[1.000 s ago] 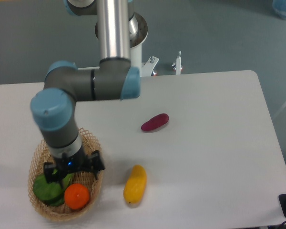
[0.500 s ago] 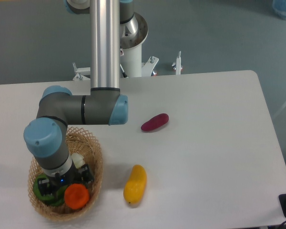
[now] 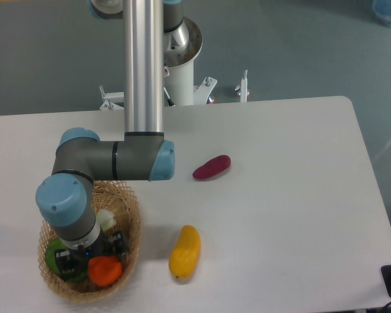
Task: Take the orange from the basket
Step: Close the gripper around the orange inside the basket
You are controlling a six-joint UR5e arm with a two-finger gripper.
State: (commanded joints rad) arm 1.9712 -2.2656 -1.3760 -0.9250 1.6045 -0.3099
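The orange (image 3: 106,272) lies in the front part of the tan wicker basket (image 3: 133,218) at the table's front left. My gripper (image 3: 96,262) points straight down into the basket, just behind the orange, and leaves the orange mostly in view. Its black jaw parts stand wide apart, so it looks open. The fingertips are hidden below the wrist. I cannot tell whether the fingers touch the orange.
A green leafy item (image 3: 52,255) and a small white object (image 3: 106,219) also lie in the basket. A long yellow-orange fruit (image 3: 184,252) lies on the table right of the basket. A dark purple fruit (image 3: 212,167) lies further back. The arm's base post (image 3: 178,72) stands behind the table.
The gripper has moved down and forward into the basket, from above its back part to just behind the orange. The orange is still mostly in view.
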